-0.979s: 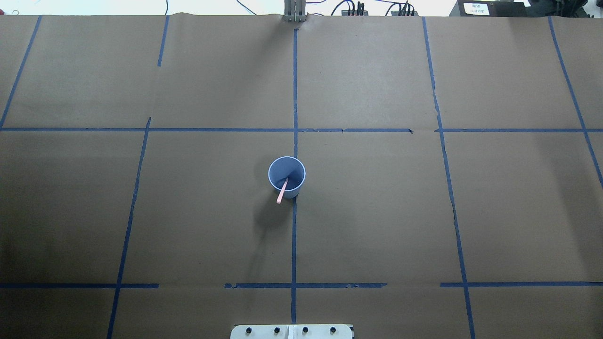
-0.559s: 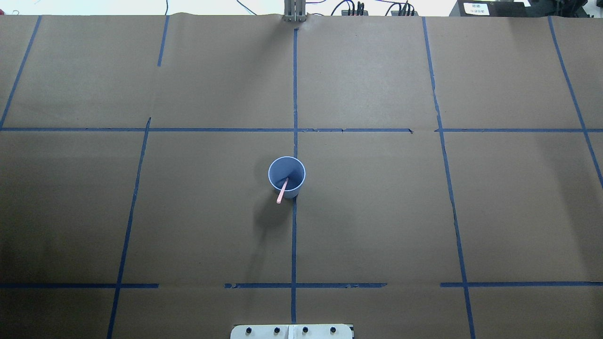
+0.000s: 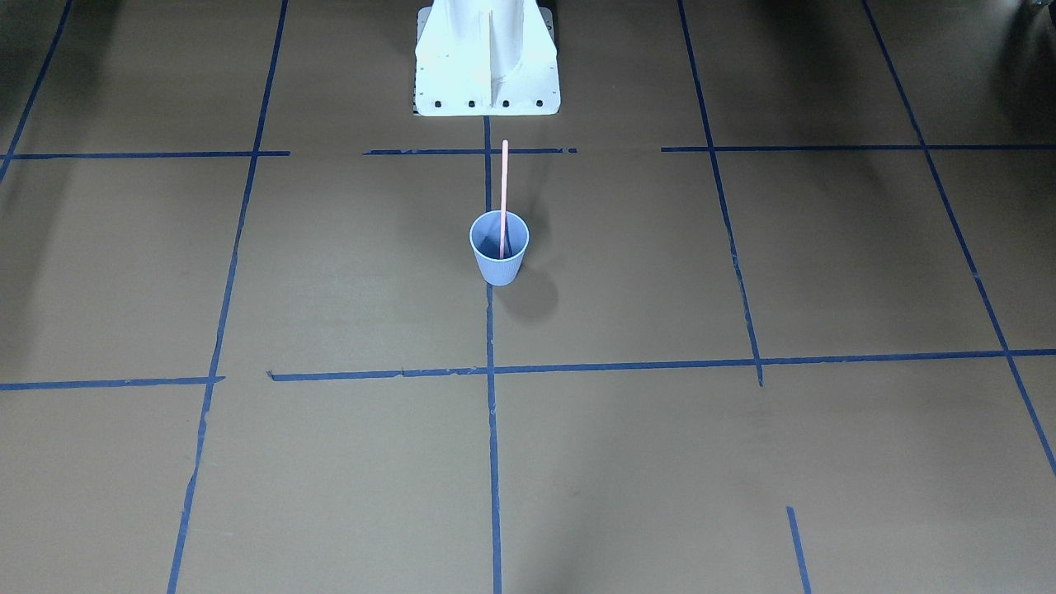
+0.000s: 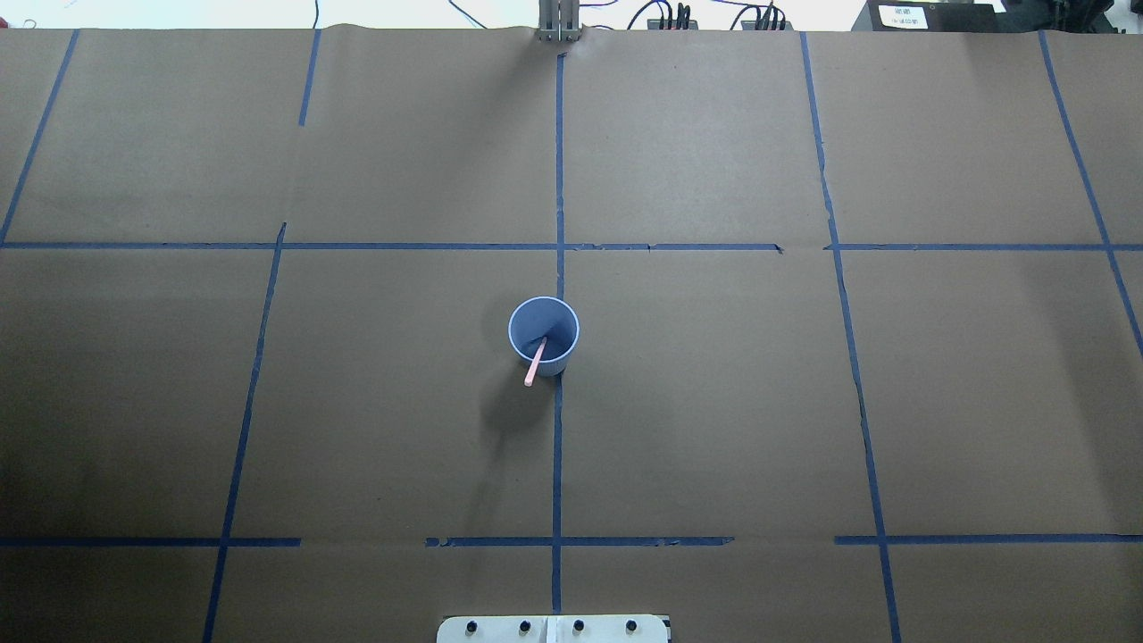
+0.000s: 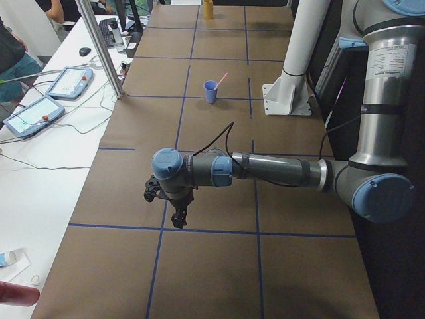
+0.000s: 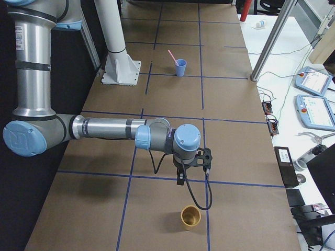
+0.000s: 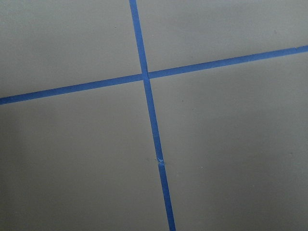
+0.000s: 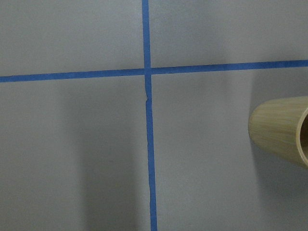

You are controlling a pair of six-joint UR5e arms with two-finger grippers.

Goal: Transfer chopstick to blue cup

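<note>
On the table [image 4: 714, 402], the chopstick [image 3: 504, 181] leans in the blue cup [image 3: 498, 264], far from left gripper [image 5: 178, 218] and right gripper [image 6: 179, 180], jaws not clear.

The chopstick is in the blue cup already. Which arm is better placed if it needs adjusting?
Left, only slightly: the chopstick leans from the blue cup toward the robot's left. The left gripper and right gripper both hang far away on opposite sides.
</note>
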